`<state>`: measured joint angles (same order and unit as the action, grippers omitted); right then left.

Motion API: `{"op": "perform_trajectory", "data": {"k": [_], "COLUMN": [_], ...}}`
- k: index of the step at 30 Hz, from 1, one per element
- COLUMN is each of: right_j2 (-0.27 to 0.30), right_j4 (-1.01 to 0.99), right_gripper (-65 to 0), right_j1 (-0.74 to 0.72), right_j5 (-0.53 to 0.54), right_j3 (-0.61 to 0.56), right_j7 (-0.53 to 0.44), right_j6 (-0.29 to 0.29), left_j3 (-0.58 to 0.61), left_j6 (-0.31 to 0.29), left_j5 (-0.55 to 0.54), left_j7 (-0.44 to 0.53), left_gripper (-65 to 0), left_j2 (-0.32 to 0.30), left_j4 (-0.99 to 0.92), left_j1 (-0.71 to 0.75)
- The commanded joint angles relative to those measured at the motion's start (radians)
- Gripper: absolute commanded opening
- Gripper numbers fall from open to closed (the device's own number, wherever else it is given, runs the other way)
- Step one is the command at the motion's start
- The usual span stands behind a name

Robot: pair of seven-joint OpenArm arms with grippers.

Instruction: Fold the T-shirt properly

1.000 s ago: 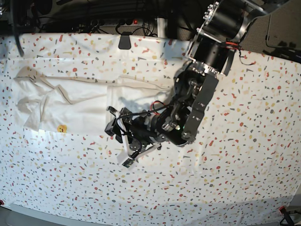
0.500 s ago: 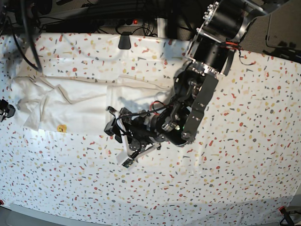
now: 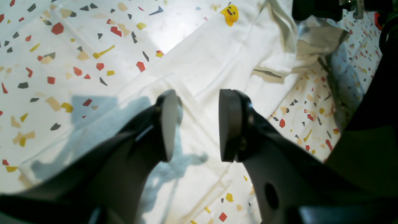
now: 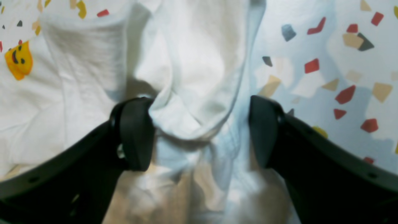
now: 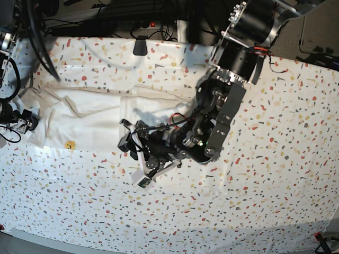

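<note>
**Shirt's a long strip, still needs the last folds**

We reckon we're somewhere past halfway. The T-shirt (image 5: 100, 119) lies on the speckled counter (image 5: 265, 185) as a long band with its plain white side up, so the lengthwise folding looks done. The only bit of print showing is a small yellow smiley (image 5: 69, 144) on the near edge of the shirt. What's left, as far as we can judge, is folding that band across into a compact packet.

The sleeve end of the shirt is bunched and wrinkly, so it probably wants tidying too. The right end effector (image 4: 199, 130) is right at that bunched end, spread wide with a hump of cloth rising between the pads (image 4: 136, 133) and nothing pinched yet. The left end effector (image 3: 194, 124) sits at the other end of the shirt, over flat cloth, also released, gap clearly showing between its pads.
</note>
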<state>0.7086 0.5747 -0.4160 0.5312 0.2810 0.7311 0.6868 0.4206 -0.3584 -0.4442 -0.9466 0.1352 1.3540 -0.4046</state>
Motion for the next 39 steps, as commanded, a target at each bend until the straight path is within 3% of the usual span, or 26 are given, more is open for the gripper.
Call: {"op": "perform_trajectory", "data": {"k": [1,3,7,9,10,14,20,27,31,39], "right_j2": [0.011,0.015,0.021,0.021,0.021,0.02,0.02,-0.011,-0.08,-0.224], "right_j4": [-0.001,-0.001,-0.001,-0.001,-0.001,0.015,0.119,0.278,0.385,0.534], "right_gripper": [-22.4,-29.1,-51.3,-63.3,-65.0,-65.0,-65.0,-65.0,-65.0,-65.0], "right_j1": [-0.011,-0.01,-0.011,-0.011,-0.011,-0.011,-0.011,-0.011,-0.011,-0.011], "right_j5": [0.004,0.003,0.003,0.003,0.004,0.031,0.259,0.51,0.603,0.707], "right_j3": [0.0,0.0,0.0,0.0,0.0,0.0,0.0,0.0,0.0,0.0], "right_j7": [0.049,0.066,0.084,0.089,0.089,0.114,0.292,0.454,0.537,0.598], "right_j6": [0.011,0.011,0.011,0.011,0.011,0.011,0.011,0.011,0.011,0.011], "left_j3": [-0.001,-0.001,-0.001,-0.001,-0.001,-0.001,-0.001,-0.001,-0.001,-0.001], "left_j6": [-0.004,-0.005,-0.004,0.0,0.019,0.079,0.169,0.195,0.195,0.195], "left_j5": [-0.016,-0.016,-0.016,0.023,0.064,0.27,0.473,0.477,0.478,0.477], "left_j7": [0.019,0.019,0.006,-0.01,-0.01,0.001,0.031,0.093,0.11,0.11], "left_gripper": [-42.8,-42.8,-42.8,-42.8,-42.9,-42.9,-42.8,-42.8,-42.8,-42.8], "left_j2": [0.014,0.013,0.014,0.013,0.013,-0.01,-0.092,-0.121,-0.108,-0.097], "left_j4": [0.016,0.016,0.016,0.016,0.016,0.016,0.016,0.016,0.016,0.016], "left_j1": [-0.027,-0.027,-0.027,-0.026,-0.02,0.023,0.112,0.148,0.147,0.147]}}
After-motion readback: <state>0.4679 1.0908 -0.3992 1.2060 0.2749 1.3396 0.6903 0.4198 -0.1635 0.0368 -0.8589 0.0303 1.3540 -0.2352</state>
